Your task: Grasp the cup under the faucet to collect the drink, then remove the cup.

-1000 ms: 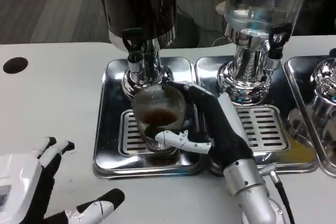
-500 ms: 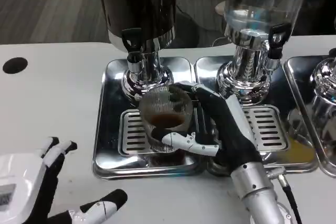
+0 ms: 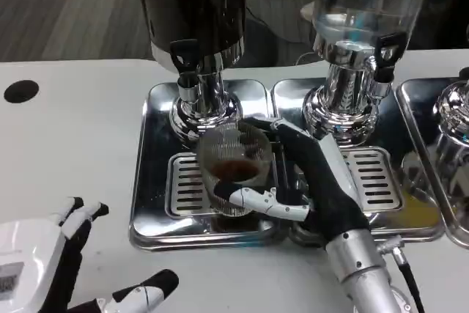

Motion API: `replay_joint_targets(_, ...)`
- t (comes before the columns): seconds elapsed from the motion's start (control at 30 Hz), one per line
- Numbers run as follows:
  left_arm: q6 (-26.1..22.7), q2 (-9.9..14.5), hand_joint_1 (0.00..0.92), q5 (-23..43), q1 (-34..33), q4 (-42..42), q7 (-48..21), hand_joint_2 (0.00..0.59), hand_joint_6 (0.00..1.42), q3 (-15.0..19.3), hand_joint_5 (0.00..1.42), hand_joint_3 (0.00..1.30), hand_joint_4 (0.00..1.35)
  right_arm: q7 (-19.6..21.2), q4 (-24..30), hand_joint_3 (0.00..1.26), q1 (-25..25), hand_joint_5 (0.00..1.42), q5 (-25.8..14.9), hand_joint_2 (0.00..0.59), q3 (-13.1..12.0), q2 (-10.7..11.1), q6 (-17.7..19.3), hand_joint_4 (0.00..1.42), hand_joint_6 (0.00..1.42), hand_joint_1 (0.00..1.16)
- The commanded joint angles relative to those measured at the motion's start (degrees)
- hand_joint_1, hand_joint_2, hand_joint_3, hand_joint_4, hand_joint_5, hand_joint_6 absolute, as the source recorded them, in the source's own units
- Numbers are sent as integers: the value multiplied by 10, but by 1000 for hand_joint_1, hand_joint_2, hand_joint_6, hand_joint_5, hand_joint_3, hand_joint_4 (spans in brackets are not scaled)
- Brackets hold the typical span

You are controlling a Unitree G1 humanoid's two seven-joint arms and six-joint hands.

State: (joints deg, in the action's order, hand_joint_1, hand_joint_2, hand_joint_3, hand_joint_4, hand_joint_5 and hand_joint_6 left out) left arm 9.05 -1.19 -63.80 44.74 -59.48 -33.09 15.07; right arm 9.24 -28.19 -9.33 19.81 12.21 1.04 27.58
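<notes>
Meanwhile, idle at lower left: left hand (image 3: 51, 273), fingers spread, holding nothing, well apart from the work and slightly lower in frame than a second ago. Best kept there, off the drip tray (image 3: 150, 181).

Further right, wrapped by the right hand (image 3: 311, 181): glass cup (image 3: 233, 163), thumb across its near side, dark fingers behind, a shallow pool of brown drink inside. Sits just ahead and left of the palm, over the slotted grate (image 3: 187, 188), now tilted a little toward the hand and no longer squarely below the faucet (image 3: 187, 64) of the dark dispenser (image 3: 194, 5).

Probably the removal step, filling apparently finished. Worth levelling the cup before drawing it back, keeping the rim upright so nothing slops out. Worth lifting clear of the tray's raised lip rather than dragging across it. Firm but steady grip advised; ribbed glass likely slippery.

Against the earlier frames: cup shifted slightly rightward, still largely under the spout; right forearm barely moved.
</notes>
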Motion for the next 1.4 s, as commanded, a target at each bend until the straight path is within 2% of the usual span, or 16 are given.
replay_joint_targets(0.03, -2, 0, 0, -2, 1, -5, 11, 120, 467, 3, 192, 195, 44, -8, 39, 418, 11, 447, -9, 45, -1, 6, 9, 410, 239, 679)
replay_joint_targets(0.8, -25, 7, 0, -29, -23, 8, 4, 122, 478, -31, 192, 195, 44, -59, 121, 431, 83, 464, -38, 32, -12, 50, 22, 424, 243, 655)
replay_joint_targets(1.03, -29, 8, 0, -37, -30, 11, 3, 122, 484, -40, 193, 195, 44, -80, 145, 434, 110, 464, -51, 24, -15, 70, 36, 430, 243, 636)
replay_joint_targets(1.4, -39, 10, 0, -52, -38, 14, 1, 122, 487, -54, 195, 195, 44, -99, 157, 446, 135, 471, -69, 23, -29, 89, 57, 435, 243, 633)
